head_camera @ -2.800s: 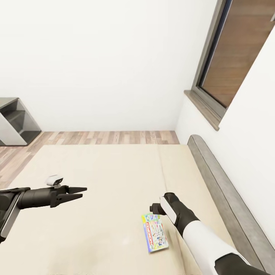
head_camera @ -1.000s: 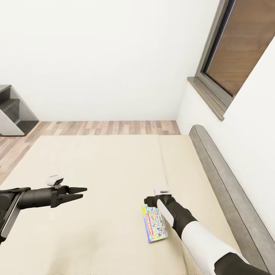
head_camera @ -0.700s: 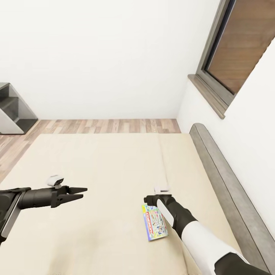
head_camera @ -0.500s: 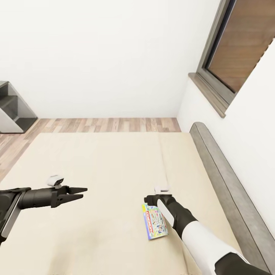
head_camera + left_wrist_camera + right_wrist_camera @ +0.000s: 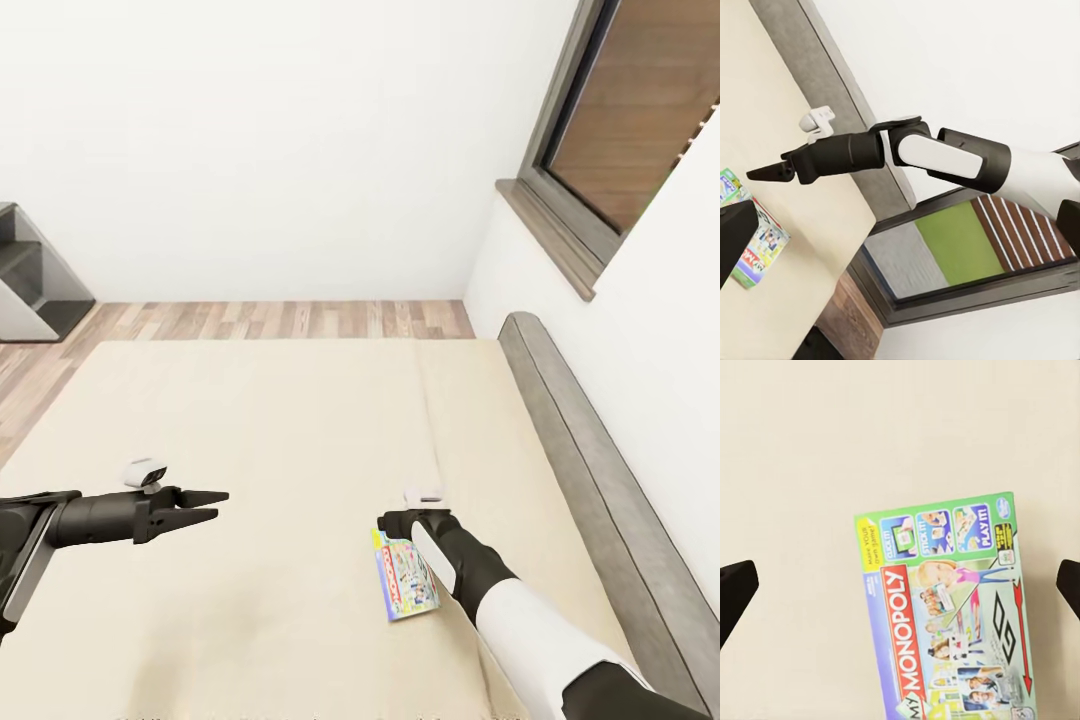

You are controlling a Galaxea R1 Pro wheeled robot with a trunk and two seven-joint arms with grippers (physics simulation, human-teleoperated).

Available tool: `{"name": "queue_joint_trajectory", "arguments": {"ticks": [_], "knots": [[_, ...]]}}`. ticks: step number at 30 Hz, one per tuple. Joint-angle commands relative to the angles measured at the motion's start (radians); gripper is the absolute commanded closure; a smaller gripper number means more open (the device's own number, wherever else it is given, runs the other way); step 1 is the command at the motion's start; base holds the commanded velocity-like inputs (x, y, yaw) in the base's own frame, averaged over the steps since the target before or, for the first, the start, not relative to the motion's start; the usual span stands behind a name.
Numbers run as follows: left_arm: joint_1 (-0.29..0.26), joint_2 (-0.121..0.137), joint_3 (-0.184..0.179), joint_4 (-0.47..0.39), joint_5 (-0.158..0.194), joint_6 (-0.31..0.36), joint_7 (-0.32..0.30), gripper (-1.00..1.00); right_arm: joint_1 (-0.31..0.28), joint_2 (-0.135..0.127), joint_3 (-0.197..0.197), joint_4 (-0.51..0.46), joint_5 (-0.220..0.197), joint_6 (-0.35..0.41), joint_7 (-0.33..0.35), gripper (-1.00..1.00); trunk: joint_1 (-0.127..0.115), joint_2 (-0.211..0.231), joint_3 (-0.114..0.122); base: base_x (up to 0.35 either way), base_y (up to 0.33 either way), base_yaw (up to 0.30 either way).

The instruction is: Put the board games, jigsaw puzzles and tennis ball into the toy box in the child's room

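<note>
Beige mattress of the bed [image 5: 250,430] spreads beneath both arms as your right end effector [image 5: 392,523] hangs directly over one of the board games [image 5: 405,588], a green-edged box printed MONOPOLY. In the right wrist view the box [image 5: 952,615] lies flat and slightly askew between the two dark fingertips [image 5: 735,589], which stand wide apart at either edge of the frame, with nothing yet between them but the box below. The box sits just inboard of your right forearm, with the grey headboard [image 5: 590,500] well off to the far side of that arm. Your left end effector [image 5: 205,506] hovers apart from all this, well clear of the box, its fingers wide open and holding nothing.

Judged from these views, the grasp has not begun, and the risks lie in the descent. The box is thin and flat on a soft surface, so fingers coming straight down may press it into the mattress or skid off its lid instead of catching an edge. Its skewed lie against the finger line could leave you pinching a corner, letting it pivot and drop on the lift. Square the wrist to the long sides first.
</note>
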Motion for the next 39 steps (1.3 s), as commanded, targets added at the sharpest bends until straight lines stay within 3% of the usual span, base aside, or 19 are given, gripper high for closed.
{"name": "queue_joint_trajectory", "arguments": {"ticks": [1,20,39], "knots": [[-0.001,0.0,0.0,0.0,0.0,0.011,-0.004,-1.0,-0.001,-0.001,0.006,-0.002,-0.011,0.003,-0.009,-1.0,0.0,-0.002,-0.003,0.0,0.0,0.0],[-0.001,-0.001,-0.002,0.0,0.001,0.011,-0.004,-1.0,-0.001,-0.009,0.007,0.0,-0.011,-0.002,-0.009,-1.0,0.0,-0.002,-0.035,0.0,0.0,0.0],[-0.001,-0.001,-0.002,0.0,0.001,0.011,-0.004,-1.0,-0.001,-0.007,0.009,0.004,-0.009,-0.06,-0.009,-1.0,0.0,-0.002,-0.066,0.0,0.0,0.0]]}}
